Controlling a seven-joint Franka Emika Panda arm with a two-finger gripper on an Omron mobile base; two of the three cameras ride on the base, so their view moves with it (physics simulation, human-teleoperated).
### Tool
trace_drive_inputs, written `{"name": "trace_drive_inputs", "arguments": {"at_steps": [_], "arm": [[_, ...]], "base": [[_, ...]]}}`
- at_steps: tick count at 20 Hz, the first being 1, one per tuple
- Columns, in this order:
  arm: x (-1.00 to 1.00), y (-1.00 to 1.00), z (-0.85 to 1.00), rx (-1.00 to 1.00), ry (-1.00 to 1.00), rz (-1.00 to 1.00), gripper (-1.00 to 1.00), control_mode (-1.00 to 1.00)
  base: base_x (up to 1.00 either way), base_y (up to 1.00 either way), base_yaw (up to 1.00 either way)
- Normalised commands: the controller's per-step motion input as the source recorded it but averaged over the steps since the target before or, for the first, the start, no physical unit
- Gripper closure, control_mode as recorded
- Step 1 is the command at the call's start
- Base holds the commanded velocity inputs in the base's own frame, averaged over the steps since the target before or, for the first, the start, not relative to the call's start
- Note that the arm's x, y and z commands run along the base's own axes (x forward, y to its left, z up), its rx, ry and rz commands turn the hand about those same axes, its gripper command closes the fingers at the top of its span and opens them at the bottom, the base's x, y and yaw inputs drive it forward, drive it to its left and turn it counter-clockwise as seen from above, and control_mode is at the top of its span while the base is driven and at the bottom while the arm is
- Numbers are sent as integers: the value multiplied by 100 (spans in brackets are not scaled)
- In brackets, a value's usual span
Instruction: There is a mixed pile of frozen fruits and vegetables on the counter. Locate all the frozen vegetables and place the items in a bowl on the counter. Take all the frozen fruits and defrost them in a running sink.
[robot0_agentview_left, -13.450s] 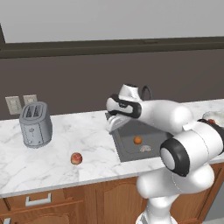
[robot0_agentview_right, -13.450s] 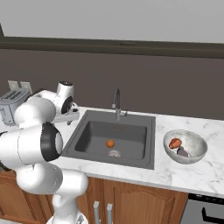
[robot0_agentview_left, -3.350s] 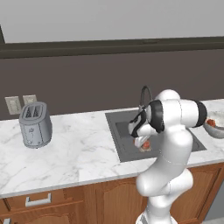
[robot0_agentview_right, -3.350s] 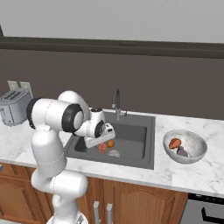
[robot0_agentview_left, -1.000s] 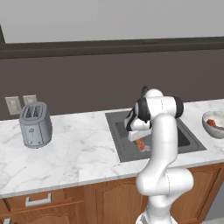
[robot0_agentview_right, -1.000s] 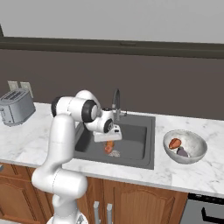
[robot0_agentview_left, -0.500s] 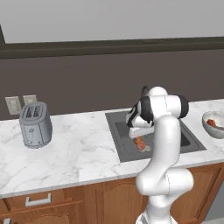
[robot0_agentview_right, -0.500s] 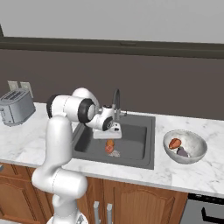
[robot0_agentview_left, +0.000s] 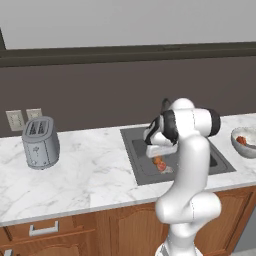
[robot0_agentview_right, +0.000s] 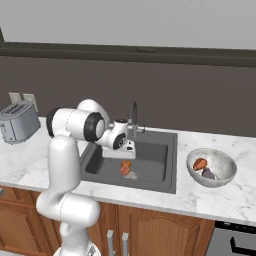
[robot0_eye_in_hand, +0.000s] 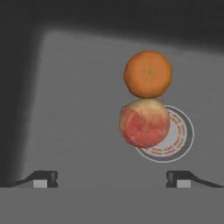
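My gripper (robot0_eye_in_hand: 111, 179) hangs open above the dark grey sink (robot0_eye_in_hand: 74, 105), its fingertips (robot0_eye_in_hand: 43, 178) wide apart with nothing between them. Below it, the reddish-pink apple (robot0_eye_in_hand: 144, 123) rests on the sink floor at the edge of the drain, touching the round orange (robot0_eye_in_hand: 148, 74) beyond it. From the right base view the gripper (robot0_agentview_right: 121, 153) sits low over the sink (robot0_agentview_right: 155, 152), just above the two fruits (robot0_agentview_right: 125, 168). The pale bowl (robot0_agentview_right: 225, 167) on the counter (robot0_agentview_right: 235, 200) to the right holds the orange-red root (robot0_agentview_right: 199, 163) and the purple eggplant (robot0_agentview_right: 208, 174).
The gooseneck faucet (robot0_agentview_right: 132, 117) rises at the sink's back edge, close behind my hand. A silver toaster (robot0_agentview_left: 41, 142) stands at the far left of the counter (robot0_agentview_left: 90, 180), under two wall outlets (robot0_agentview_left: 24, 117). The bowl (robot0_agentview_left: 244, 142) sits at the right edge.
The jaws have spread wide and let go of the apple, which now lies free on the sink floor against the orange. The arm has barely moved.
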Motion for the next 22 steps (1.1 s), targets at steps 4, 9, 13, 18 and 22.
{"name": "trace_drive_inputs", "arguments": {"at_steps": [4, 9, 13, 18, 22], "arm": [[-9, 18, 35, -1, -6, -5, -100, -100], [-9, 21, 33, -2, -6, -4, -100, -100], [-12, 14, 40, -1, -5, -3, -100, -100], [-16, 1, 49, 0, -3, -2, -100, -100], [-13, 0, 49, 0, -5, -1, -100, -100]], "base": [[0, 0, 0], [0, 0, 0], [0, 0, 0], [0, 0, 0], [0, 0, 0]]}}
